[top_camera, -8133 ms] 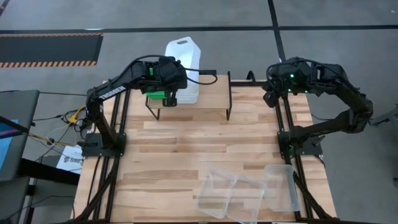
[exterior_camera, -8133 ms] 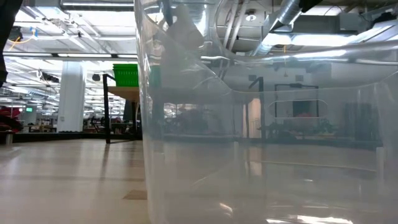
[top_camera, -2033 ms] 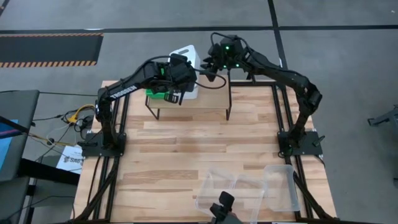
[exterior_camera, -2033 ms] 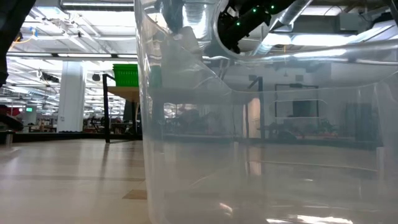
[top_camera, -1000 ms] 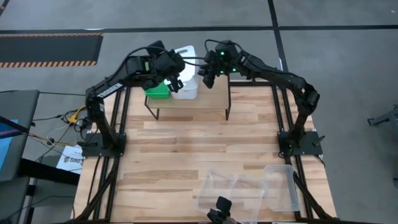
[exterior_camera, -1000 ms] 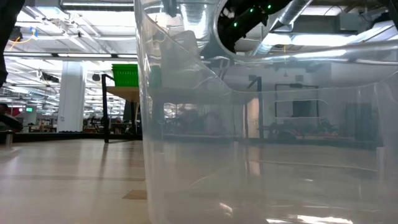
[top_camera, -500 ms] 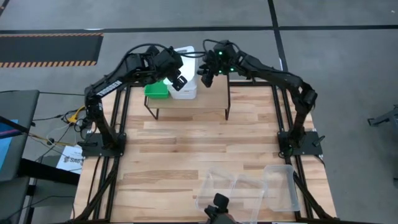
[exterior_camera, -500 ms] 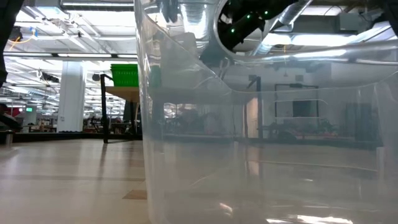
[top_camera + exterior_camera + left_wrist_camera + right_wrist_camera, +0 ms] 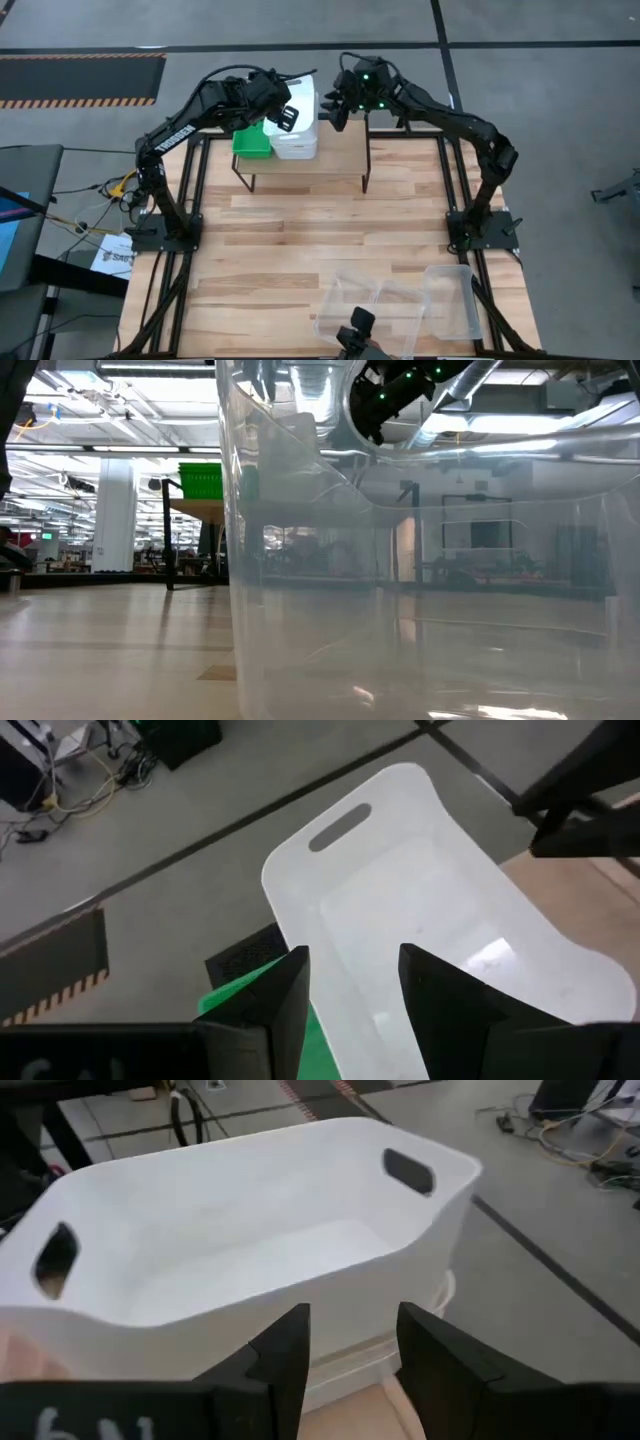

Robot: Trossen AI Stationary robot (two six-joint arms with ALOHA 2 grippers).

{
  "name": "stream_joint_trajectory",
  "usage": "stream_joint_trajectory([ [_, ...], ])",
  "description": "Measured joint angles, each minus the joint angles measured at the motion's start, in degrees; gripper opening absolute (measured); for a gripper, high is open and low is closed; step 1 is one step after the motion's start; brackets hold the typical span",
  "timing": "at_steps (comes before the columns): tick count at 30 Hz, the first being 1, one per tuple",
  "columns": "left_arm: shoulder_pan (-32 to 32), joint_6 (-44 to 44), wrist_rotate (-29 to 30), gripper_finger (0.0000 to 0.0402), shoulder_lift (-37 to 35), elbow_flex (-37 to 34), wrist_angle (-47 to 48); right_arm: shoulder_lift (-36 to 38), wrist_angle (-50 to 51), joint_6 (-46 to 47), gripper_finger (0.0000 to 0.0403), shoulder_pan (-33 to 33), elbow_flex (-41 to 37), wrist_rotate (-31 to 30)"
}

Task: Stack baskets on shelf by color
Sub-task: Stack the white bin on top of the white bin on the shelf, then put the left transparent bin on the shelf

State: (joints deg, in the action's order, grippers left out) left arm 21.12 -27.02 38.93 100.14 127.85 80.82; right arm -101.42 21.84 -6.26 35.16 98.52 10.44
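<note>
- The plank table (image 9: 300,250) spans the high view; the shelf (image 9: 335,160), a small light-wood board on thin black legs, stands at its far edge, under both grippers.
- On the shelf's left end sit the white baskets (image 9: 297,130), opaque tubs with rounded corners and slot handles, nested in a stack; the green baskets (image 9: 252,143) stand touching them on the side nearer the left arm's base.
- The three clear baskets (image 9: 400,305) lie side by side at the table's near edge, well apart from both grippers; they are see-through with rounded corners.
- The left gripper (image 9: 284,113) hangs over the white stack, its fingers (image 9: 270,995) parted by a moderate gap with nothing between them; the top white tub lies just ahead of them.
- The right gripper (image 9: 338,110) hovers just beside the stack's other side, fingers (image 9: 285,1350) likewise apart and empty.
- White lettering runs along the left arm (image 9: 180,135), probably the maker's name, too small to read surely.
- The right wrist view and the high view show a second white rim beneath the top tub; the low view is mostly filled by a clear basket's wall (image 9: 420,610), with the green stack (image 9: 201,480) far off.
</note>
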Motion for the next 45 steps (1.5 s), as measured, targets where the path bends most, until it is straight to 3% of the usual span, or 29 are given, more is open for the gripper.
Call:
stream_joint_trajectory([
  [12,-0.13,3.08,-2.74,0.0147,0.00,-0.02,-7.37,-4.95,2.97,-1.01,0.0175,-0.90,-0.09,2.75],
  [19,-0.11,7.17,-6.53,0.0147,0.00,-0.02,-9.30,0.69,5.46,-2.65,0.0175,0.29,-0.03,1.71],
  [22,-0.38,11.49,-15.40,0.0147,-0.13,-0.02,-11.03,5.71,10.04,-3.13,0.0175,0.78,-0.02,1.66],
  [27,-2.22,18.80,-38.99,0.0147,-2.26,-0.03,-10.10,16.68,25.58,-0.89,0.0175,-0.58,0.05,3.48],
  [29,-3.73,19.82,-43.47,0.0147,-2.62,0.00,-8.55,20.35,32.30,2.76,0.0175,-2.25,0.07,4.07],
  [35,-10.45,23.58,-42.71,0.0147,-1.65,-1.35,-1.85,28.40,48.34,19.48,0.0175,-12.01,-0.01,3.04],
  [40,-16.68,25.09,-42.20,0.0147,-1.68,-10.02,-4.29,32.77,50.68,37.59,0.0175,-26.65,-4.48,-8.25],
  [45,-22.77,26.38,-42.12,0.0147,-1.88,-20.16,-13.84,34.67,50.60,54.79,0.0175,-42.24,-10.90,-17.87],
])
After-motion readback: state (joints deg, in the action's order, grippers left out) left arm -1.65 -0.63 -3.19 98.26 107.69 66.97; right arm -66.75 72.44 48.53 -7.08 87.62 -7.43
